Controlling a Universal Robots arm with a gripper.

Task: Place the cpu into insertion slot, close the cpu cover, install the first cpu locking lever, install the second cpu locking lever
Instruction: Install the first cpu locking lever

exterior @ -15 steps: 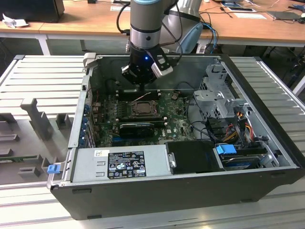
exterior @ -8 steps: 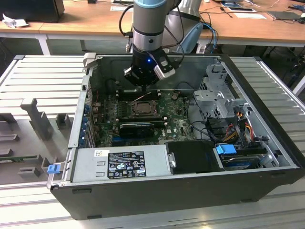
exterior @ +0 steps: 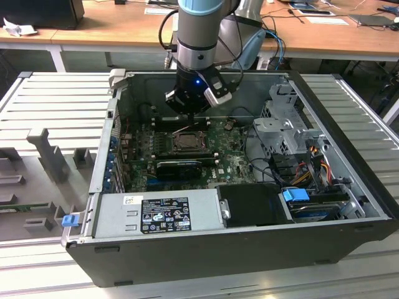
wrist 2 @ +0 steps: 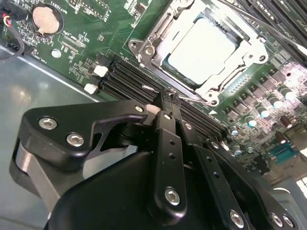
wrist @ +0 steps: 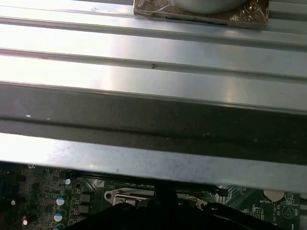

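Both claw (wrist 2: 165,98) fingers together, empty, beside the cpu cover (wrist 2: 201,45).

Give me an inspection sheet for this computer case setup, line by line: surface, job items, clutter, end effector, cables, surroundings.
Surface: ribbed metal table carrying an open computer case.
Job's things: cpu lies in the insertion slot; cpu cover is down around it.
Clutter: grey slotted parts holder left of the case.
Grippers: end effector with fingers together, holding nothing, tips beside the socket near a thin lever.
Cables: coloured wire bundle by the drive bays; black cables on the arm.
Surroundings: wooden desks behind.
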